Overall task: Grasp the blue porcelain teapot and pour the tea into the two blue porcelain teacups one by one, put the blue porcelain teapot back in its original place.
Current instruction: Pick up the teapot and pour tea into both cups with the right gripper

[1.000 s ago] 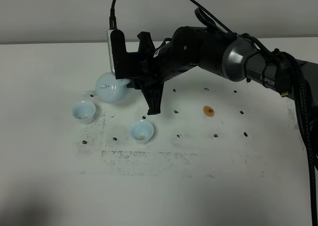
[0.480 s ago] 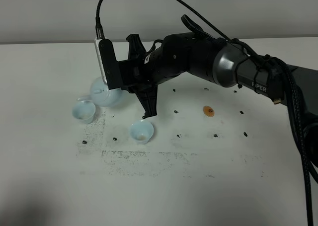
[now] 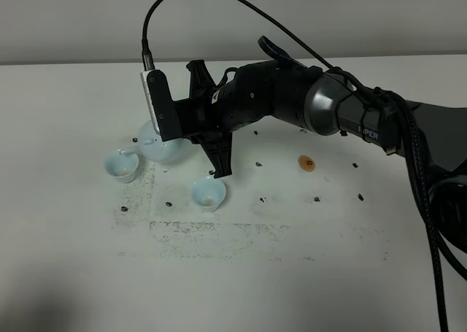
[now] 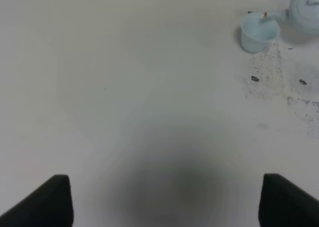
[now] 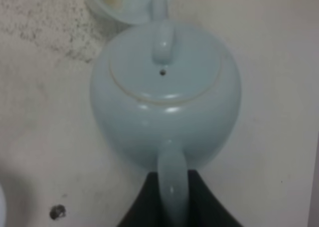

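The pale blue teapot (image 3: 155, 148) hangs tilted at the table's left, its spout over the left blue teacup (image 3: 120, 165). My right gripper (image 3: 185, 133) reaches across the middle and is shut on the teapot's loop handle (image 5: 172, 183). The right wrist view shows the lid and body (image 5: 164, 97), with the spout above that teacup's rim (image 5: 115, 2); yellowish liquid shows inside. The second blue teacup (image 3: 208, 193) stands in front of the arm, with something brownish in it. My left gripper (image 4: 167, 202) is open and empty, far from the teacup (image 4: 258, 31) and the teapot (image 4: 305, 10).
The white table (image 3: 306, 259) bears small black marks and a smudged dark patch (image 3: 204, 230) in front of the cups. An orange spot (image 3: 306, 162) lies to the right. The right arm's black cable (image 3: 430, 201) runs along the right edge.
My right arm has moved left and a little down with the teapot, bringing the spout from beside the left teacup to over its rim. The cups have not moved.
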`<state>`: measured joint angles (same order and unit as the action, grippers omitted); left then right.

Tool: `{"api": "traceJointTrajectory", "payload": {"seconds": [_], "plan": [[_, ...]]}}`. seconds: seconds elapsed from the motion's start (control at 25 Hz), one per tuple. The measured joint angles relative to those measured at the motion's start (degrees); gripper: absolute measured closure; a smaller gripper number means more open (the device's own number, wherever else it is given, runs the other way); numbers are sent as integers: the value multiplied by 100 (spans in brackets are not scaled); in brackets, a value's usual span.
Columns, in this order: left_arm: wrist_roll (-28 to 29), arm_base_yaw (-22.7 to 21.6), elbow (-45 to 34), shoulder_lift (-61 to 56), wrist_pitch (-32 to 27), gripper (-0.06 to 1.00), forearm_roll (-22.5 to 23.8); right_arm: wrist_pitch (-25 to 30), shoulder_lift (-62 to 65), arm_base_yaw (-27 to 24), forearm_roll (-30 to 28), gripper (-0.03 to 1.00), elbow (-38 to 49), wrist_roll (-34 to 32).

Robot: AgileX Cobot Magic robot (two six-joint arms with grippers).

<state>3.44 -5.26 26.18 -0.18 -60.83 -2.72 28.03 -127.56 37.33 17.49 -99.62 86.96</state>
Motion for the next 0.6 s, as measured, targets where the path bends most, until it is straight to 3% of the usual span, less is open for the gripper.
{"api": "traceJointTrajectory", "payload": {"seconds": [0.6], "plan": [[0,0,0,0,0,22,0,185,235,5,-422,93,0,-172]]}}
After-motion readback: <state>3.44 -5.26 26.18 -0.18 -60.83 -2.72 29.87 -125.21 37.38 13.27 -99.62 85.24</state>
